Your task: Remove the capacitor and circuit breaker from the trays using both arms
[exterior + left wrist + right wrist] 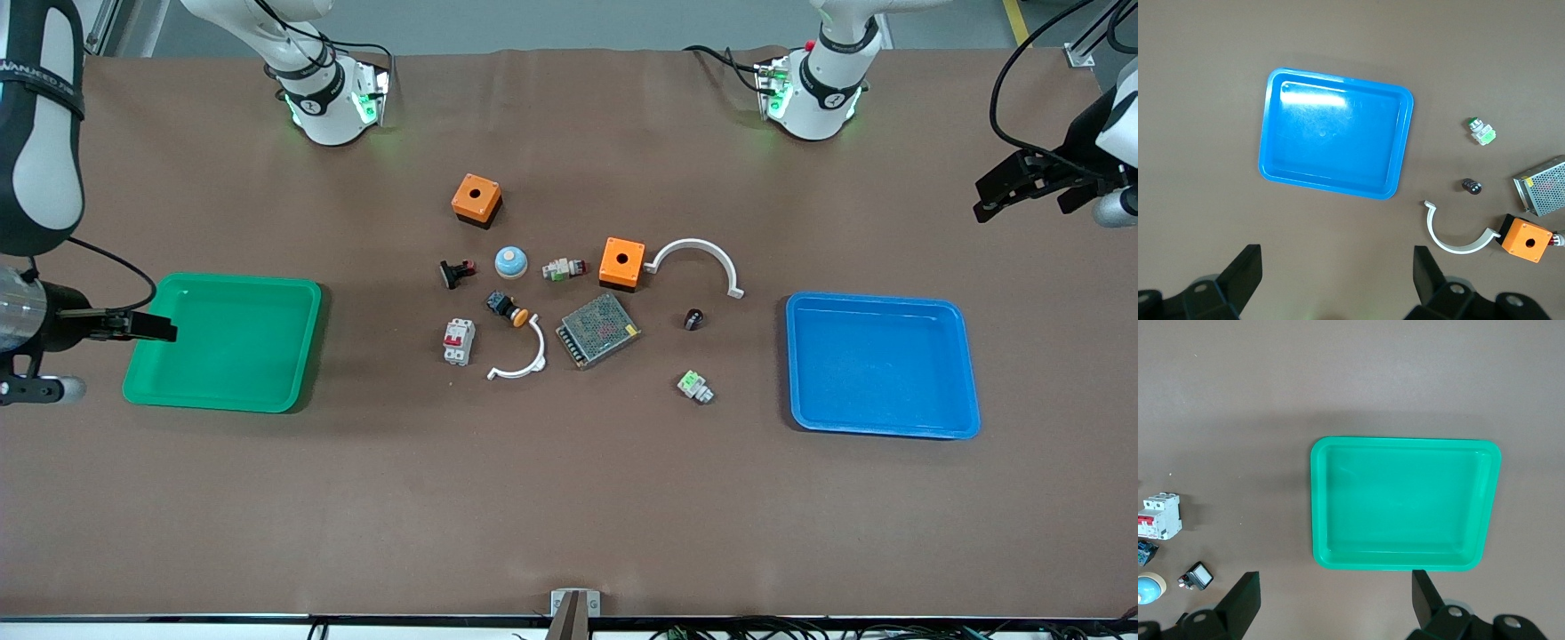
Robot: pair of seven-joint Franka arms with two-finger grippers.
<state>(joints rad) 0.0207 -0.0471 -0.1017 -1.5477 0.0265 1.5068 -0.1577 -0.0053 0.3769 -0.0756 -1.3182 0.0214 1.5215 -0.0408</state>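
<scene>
- Breaker [459, 341]: white block with a red toggle, lying on the tabletop [569, 498] between the green tray [142, 391] and the middle cluster, just beside a white curved bracket [524, 360]. The right wrist view also shows it; the left wrist view does not.
- Right end effector [133, 325]: held over the tabletop at the green tray's outer edge, fingers spread wide, nothing between them. The right wrist view shows both black fingers [1245, 600] apart with the empty green tray below.
- Middle cluster, front view: black-and-red switch part [456, 273], blue dome button [511, 261], black push button with orange cap [507, 308], white-and-green connector [564, 268], metal mesh power unit [598, 330], and two orange boxes [476, 199] [622, 262], the first farther from the front camera.
- Second white curved bracket [698, 262]: one end touches the orange box nearer the blue tray; seen in the front and left wrist views.
- Capacitor [693, 318]: tiny black cylinder with a silvery end, on the tabletop between the power unit and the blue tray [880, 428], nearer the front camera than the second bracket. The left wrist view shows it; the right wrist view does not.
- Second white-and-green connector [695, 387]: nearer the front camera than the capacitor.
- Blue tray: empty, at the left arm's end.
- Left end effector [982, 203]: in the air over the tabletop's edge past the blue tray, fingers [1241, 273] wide apart, holding nothing.
</scene>
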